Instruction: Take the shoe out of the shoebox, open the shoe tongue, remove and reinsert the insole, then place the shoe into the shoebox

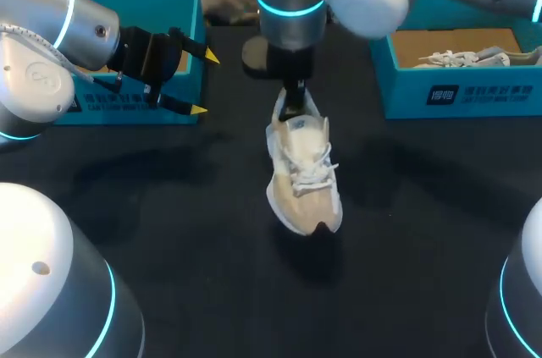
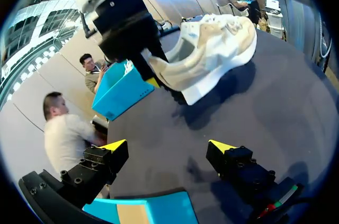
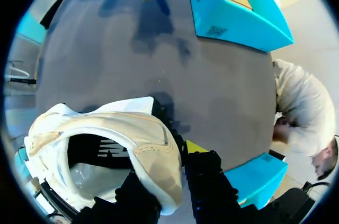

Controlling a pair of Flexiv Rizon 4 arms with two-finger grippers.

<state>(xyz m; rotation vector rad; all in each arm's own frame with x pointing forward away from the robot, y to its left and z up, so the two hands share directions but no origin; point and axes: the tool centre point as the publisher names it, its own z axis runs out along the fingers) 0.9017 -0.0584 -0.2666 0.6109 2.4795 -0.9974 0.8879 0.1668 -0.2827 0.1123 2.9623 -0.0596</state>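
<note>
A white and beige shoe (image 1: pixel 303 173) is at the middle of the black table (image 1: pixel 169 231), toe toward the front and heel raised. My right gripper (image 1: pixel 292 108) comes down from above and is shut on the heel collar. In the right wrist view the shoe (image 3: pixel 106 139) shows its open mouth, with the right gripper (image 3: pixel 177 155) pinching the heel wall, one finger inside and one outside. My left gripper (image 1: pixel 204 83) hangs open to the shoe's left, in front of a teal shoebox (image 1: pixel 135 2). The left wrist view shows the left gripper (image 2: pixel 168 145) open and empty, with the shoe (image 2: pixel 212 49) ahead of it.
A second teal shoebox (image 1: pixel 461 91) at the back right holds another white shoe (image 1: pixel 474 57). Bare table lies in front of the shoe and to both sides of it.
</note>
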